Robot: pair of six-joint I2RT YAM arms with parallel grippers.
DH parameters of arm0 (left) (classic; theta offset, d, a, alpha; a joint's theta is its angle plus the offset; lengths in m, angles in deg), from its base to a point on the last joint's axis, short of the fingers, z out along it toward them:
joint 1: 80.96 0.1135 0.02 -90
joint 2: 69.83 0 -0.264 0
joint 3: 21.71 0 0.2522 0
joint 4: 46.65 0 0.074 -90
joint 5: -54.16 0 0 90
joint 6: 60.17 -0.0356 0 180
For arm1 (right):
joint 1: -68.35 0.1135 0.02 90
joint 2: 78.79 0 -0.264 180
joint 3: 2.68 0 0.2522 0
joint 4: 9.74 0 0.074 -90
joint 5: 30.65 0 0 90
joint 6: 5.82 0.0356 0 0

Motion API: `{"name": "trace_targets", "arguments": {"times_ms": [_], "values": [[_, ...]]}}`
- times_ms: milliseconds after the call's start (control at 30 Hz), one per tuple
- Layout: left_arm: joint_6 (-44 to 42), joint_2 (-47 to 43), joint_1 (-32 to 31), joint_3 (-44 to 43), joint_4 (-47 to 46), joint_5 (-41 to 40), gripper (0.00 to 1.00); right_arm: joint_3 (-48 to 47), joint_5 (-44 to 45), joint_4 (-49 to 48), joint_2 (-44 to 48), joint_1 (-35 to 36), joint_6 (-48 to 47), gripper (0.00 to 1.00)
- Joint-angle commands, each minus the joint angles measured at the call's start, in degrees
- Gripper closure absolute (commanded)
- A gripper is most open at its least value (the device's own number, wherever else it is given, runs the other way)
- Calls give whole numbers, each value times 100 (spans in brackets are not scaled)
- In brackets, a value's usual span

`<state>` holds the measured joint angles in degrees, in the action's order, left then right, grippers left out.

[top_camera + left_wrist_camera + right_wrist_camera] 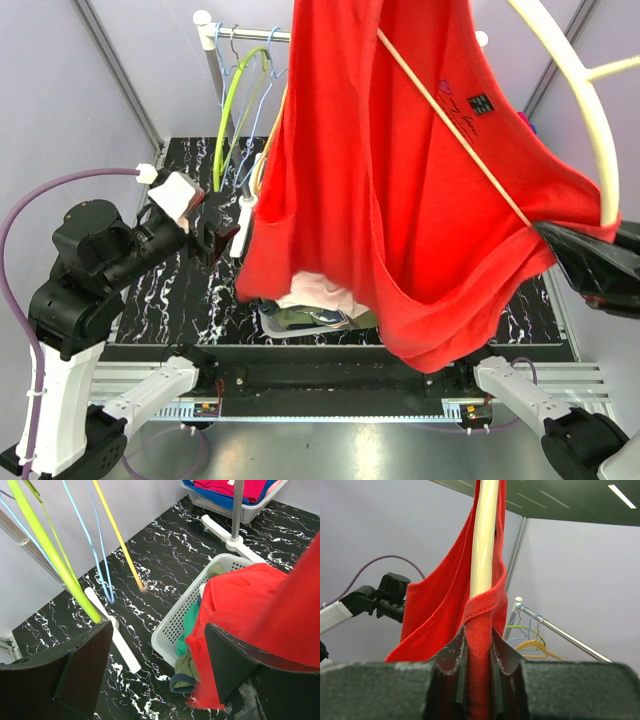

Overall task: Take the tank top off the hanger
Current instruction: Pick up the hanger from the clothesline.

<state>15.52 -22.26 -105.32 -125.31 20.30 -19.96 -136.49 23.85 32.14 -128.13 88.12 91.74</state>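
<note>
Up at the right, the right end effector (pixel 479 647) is clenched on the tank top (pixel 380 180) strap over the hanger (pixel 592 110). The garment hangs lengthwise downward, its free edge just right of the released, empty left end effector (pixel 218 238), the nearer one to pull.

Red tank top (pixel 380 180) on a cream hanger (pixel 585 95). The surface (pixel 165 555) is black with white marble veining. A white basket (pixel 172 627) holds cream, green and navy cloth. There is a lime hanger (pixel 54 550), a blue hanger (pixel 109 596), a yellow hanger (pixel 118 532) and a purple cable (pixel 60 185).
</note>
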Motion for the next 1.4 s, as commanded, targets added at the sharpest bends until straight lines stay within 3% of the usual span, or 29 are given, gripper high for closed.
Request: {"name": "trace_targets", "arguments": {"times_ms": [0, 200, 533, 733, 900, 1100, 1367], "values": [[77, -20, 45, -24, -195, 152, 19, -264, 412, -711, -321, 9, -157, 100], [95, -37, 89, -33, -195, 170, 19, -581, 545, -1124, -796, 9, -149, 100], [51, -73, 107, 11, -186, 108, 19, -589, 1072, -2933, -1288, 1, 62, 100], [51, -81, 107, 28, -195, 82, 19, -1301, 1107, -3013, -1859, 1, 456, 100], [24, -125, 98, 107, -204, 56, 19, -1328, 1019, -3067, -2000, 9, 730, 100], [7, -169, 107, 107, -195, 56, 19, -881, 1010, -3014, -1799, 1, 801, 100], [-11, -240, 107, 169, -195, 91, 19, 902, 941, -2329, -877, 1, 616, 100]]}}
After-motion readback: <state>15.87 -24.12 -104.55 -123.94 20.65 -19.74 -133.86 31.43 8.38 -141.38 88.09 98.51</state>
